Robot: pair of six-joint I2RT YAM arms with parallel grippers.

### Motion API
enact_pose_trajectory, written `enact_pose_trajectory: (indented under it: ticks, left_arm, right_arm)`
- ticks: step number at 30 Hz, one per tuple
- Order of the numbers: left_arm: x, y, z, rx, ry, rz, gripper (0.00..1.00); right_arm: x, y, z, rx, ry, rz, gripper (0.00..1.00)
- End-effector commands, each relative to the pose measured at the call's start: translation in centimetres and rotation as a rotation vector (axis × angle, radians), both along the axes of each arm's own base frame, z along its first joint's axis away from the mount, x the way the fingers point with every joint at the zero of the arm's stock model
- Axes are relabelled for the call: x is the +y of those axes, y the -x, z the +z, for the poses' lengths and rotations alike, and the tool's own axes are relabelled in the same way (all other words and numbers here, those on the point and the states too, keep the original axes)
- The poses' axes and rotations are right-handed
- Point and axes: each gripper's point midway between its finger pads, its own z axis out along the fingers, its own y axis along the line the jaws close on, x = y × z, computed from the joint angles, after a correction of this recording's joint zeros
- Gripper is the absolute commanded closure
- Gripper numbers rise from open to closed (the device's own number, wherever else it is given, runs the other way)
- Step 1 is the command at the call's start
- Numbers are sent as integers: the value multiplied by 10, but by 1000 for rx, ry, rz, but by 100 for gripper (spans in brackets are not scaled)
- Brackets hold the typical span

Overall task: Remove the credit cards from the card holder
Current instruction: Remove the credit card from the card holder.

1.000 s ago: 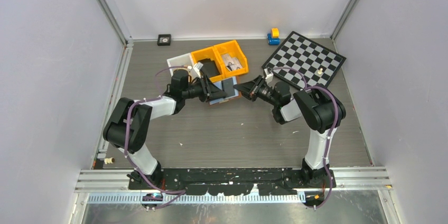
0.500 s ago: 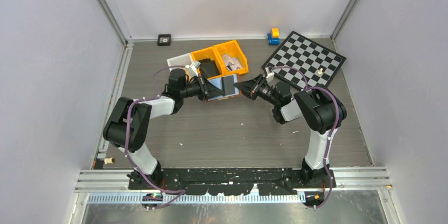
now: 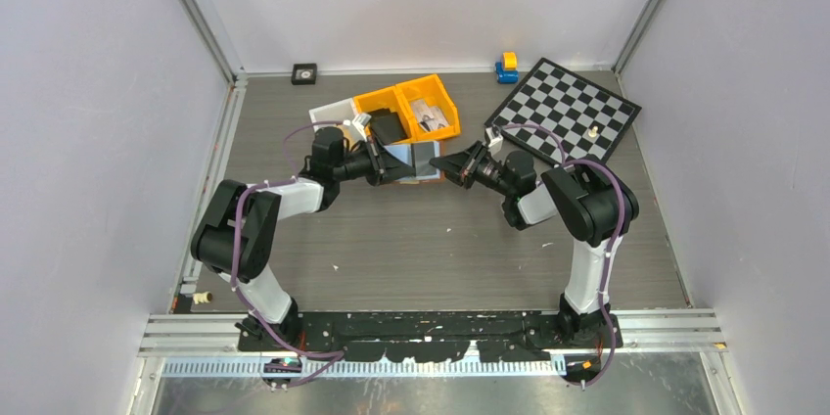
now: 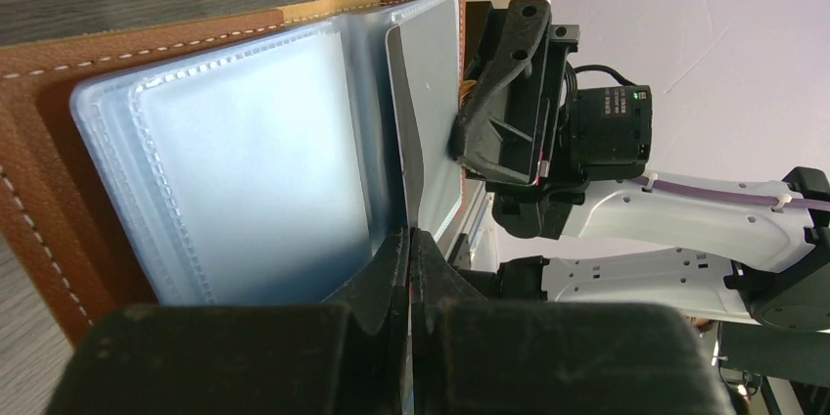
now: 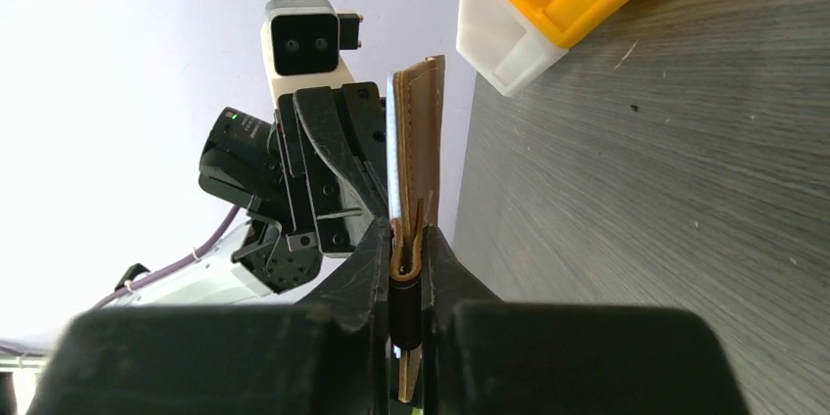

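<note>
Where: The card holder (image 3: 423,159) was held up open over the tabletop (image 3: 440,239), between the two arms.
Right fingers (image 5: 367,258): They were narrow and pinched on the edge of the brown cover.
Left fingers (image 4: 382,273): They were squeezed tight on the edge of a thin grey leaf (image 4: 423,121) inside the holder. I could not tell if it was a card or just its clear pocket.
Cards: I thought none had come out yet. The pale blue pockets (image 4: 245,161) lay flat against the cover.
Doing it well: I thought the right side should hold the cover firm. The left side should then pull slow and straight out of the pocket's mouth, so nothing bends or slips.
Edges: The orange bins (image 3: 367,102) sat just behind the holder. The chessboard (image 3: 568,107) lay behind the right arm. The two sets of fingers were very near each other.
Open room: The bare tabletop toward the arms' bases looked like the safest way to pull.
</note>
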Motion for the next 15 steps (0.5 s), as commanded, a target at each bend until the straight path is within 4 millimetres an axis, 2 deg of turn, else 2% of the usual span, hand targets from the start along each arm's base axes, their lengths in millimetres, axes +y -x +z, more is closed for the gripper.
enact_pose_trajectory:
  ticks: [1,3,6,11,15]
  left_arm:
    - [5,-5,16,-74,11,14,100]
    - [9,-6,12,-60,-1,27,100]
    - [14,-7,9,-46,-8,42,100]
    - [18,-7,3,-23,-42,54,100]
    - [19,-6,5,-30,-51,57,100]
  right_arm:
    - [6,4,23,-87,-14,36,96]
    - [3,3,24,-90,-14,26,97]
    - [-2,1,24,-87,-13,11,89]
    - [-5,-1,23,-84,-13,2,86]
    - [-6,-2,22,-88,-6,-2,82]
